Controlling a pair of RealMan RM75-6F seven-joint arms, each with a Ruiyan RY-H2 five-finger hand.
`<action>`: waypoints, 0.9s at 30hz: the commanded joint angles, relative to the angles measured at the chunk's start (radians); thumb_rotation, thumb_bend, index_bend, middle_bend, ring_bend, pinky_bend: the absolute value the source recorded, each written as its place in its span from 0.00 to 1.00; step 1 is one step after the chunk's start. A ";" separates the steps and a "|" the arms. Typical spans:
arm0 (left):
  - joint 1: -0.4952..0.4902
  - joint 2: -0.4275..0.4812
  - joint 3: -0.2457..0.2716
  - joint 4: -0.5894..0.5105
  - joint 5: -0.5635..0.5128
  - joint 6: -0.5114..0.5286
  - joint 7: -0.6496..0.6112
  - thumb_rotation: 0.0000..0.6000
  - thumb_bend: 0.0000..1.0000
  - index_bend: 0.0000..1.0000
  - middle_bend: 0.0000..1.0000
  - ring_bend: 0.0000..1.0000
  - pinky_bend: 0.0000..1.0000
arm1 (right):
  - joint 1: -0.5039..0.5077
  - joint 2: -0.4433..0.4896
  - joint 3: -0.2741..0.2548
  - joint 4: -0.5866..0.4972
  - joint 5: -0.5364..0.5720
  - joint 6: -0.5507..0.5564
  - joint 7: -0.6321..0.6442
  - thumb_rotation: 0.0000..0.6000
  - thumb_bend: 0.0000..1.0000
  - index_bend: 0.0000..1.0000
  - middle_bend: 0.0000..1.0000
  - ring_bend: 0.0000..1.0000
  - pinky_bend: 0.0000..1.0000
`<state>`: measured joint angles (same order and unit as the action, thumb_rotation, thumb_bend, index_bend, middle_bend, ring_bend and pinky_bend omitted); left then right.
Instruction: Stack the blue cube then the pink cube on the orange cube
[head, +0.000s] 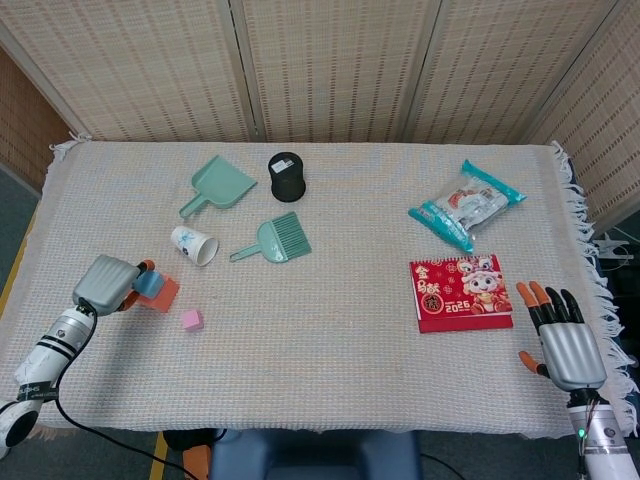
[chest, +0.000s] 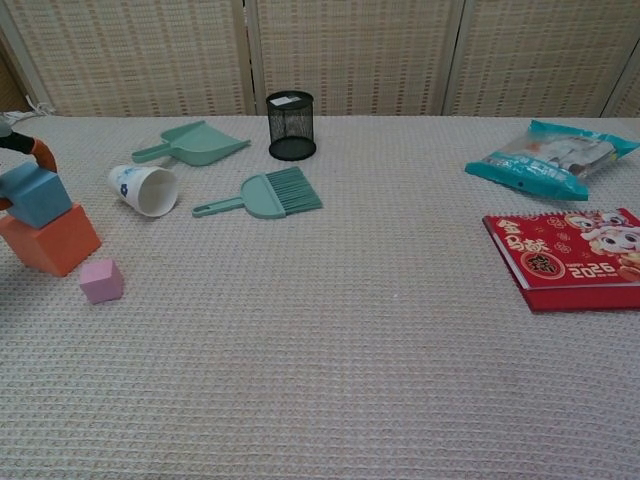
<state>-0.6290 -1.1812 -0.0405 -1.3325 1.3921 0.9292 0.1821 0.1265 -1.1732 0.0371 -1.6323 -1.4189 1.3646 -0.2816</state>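
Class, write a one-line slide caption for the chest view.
Left hand holds blue cube on orange cube; pink cube waits beside.

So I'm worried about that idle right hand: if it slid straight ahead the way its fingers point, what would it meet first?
Probably nothing soon. The right hand points toward the table's far edge, just outboard of the red calendar; it would likely pass beside it over bare tablecloth, though depth is hard to judge.

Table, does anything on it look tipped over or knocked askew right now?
Yes. The paper cup lies on its side in front of the dustpan, left of the small brush, mouth open sideways. The blue cube also sits tilted and off-centre on the orange cube, with the left hand at it.
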 joint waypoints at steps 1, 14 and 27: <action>-0.001 -0.001 0.000 0.003 -0.002 -0.004 0.001 1.00 0.41 0.57 1.00 1.00 1.00 | -0.001 0.000 0.000 0.000 -0.001 0.001 0.000 1.00 0.09 0.00 0.00 0.00 0.00; 0.000 -0.002 0.000 0.001 -0.012 -0.009 0.015 1.00 0.41 0.34 1.00 1.00 1.00 | -0.001 0.000 0.001 -0.002 0.004 0.002 -0.005 1.00 0.09 0.00 0.00 0.00 0.00; 0.001 0.006 -0.002 -0.017 -0.025 -0.011 0.047 1.00 0.41 0.24 1.00 1.00 1.00 | -0.002 0.001 0.000 -0.005 0.004 0.004 -0.009 1.00 0.09 0.00 0.00 0.00 0.00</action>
<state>-0.6281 -1.1759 -0.0421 -1.3483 1.3685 0.9195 0.2266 0.1244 -1.1717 0.0366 -1.6369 -1.4151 1.3683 -0.2904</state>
